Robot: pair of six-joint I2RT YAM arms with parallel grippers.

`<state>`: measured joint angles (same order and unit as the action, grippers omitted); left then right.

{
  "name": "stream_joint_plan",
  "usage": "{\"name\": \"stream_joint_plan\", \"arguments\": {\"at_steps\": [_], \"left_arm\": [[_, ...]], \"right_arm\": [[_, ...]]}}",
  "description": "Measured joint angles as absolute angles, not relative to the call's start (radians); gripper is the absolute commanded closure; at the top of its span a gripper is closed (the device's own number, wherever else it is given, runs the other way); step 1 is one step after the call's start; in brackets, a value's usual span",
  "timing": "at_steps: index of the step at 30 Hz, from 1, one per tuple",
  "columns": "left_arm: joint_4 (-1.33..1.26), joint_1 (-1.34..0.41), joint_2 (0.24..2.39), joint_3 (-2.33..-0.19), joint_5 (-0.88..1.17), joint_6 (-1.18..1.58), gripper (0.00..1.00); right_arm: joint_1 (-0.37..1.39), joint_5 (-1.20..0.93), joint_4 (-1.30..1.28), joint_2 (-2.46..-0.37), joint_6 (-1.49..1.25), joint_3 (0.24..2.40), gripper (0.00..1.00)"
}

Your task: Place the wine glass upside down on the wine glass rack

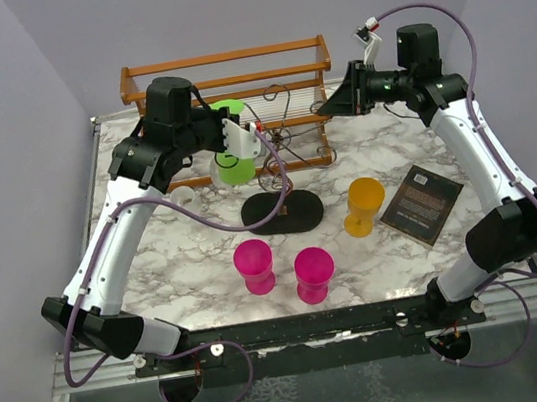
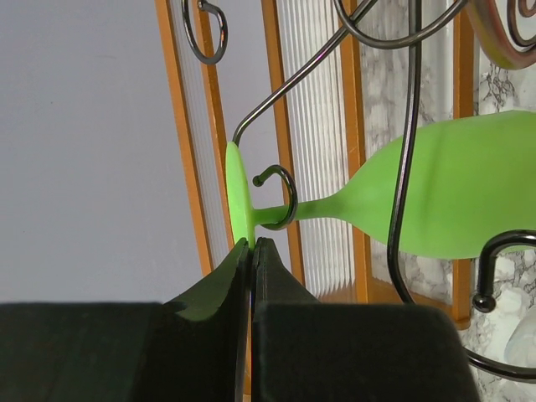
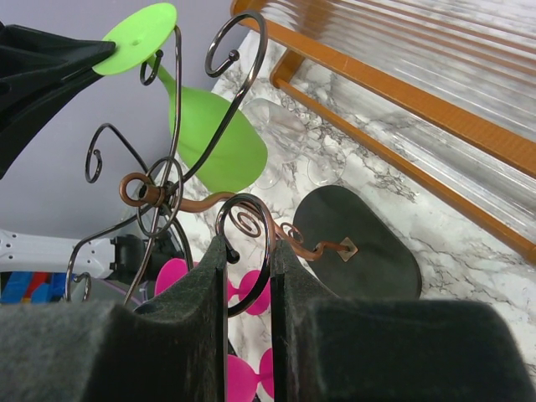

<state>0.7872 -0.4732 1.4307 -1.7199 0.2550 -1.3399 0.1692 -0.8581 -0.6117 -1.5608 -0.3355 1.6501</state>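
Observation:
The green wine glass (image 1: 233,156) hangs bowl-down at the wine glass rack. Its stem sits in a curled wire hook (image 2: 289,197), with the foot (image 2: 238,197) just beyond the hook. My left gripper (image 2: 252,243) is shut on the rim of the foot. The rack is a dark wire stand with scroll arms on a flat black oval base (image 1: 282,211). My right gripper (image 3: 249,247) is shut on one scroll arm (image 3: 243,199) on the rack's right side. The right wrist view shows the glass (image 3: 213,134) tilted beside the spiral stem.
An orange-brown slatted wooden shelf (image 1: 229,70) stands behind the rack. Two pink glasses (image 1: 254,266) (image 1: 314,273) and an orange glass (image 1: 363,205) stand in front. A dark booklet (image 1: 420,202) lies at the right. Clear glasses (image 3: 289,138) stand under the green one.

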Motion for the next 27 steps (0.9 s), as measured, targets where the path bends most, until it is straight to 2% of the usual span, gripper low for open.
{"name": "stream_joint_plan", "arguments": {"at_steps": [3,18,22,27], "left_arm": [[0.794,-0.473,1.425,-1.720,0.261,-1.338,1.00],[0.831,-0.472,1.424,-1.720,0.344,-1.345,0.85],[0.853,-0.472,1.424,-1.720,0.363,-1.341,0.79],[0.885,-0.472,1.424,-1.721,0.384,-1.325,0.65]], "right_arm": [[0.169,-0.859,-0.614,-1.565,-0.335,1.653,0.91],[0.169,-0.860,-0.630,-1.583,-0.325,1.678,0.91],[0.169,-0.861,-0.632,-1.586,-0.318,1.682,0.87],[0.169,-0.861,-0.635,-1.588,-0.311,1.684,0.82]]}}
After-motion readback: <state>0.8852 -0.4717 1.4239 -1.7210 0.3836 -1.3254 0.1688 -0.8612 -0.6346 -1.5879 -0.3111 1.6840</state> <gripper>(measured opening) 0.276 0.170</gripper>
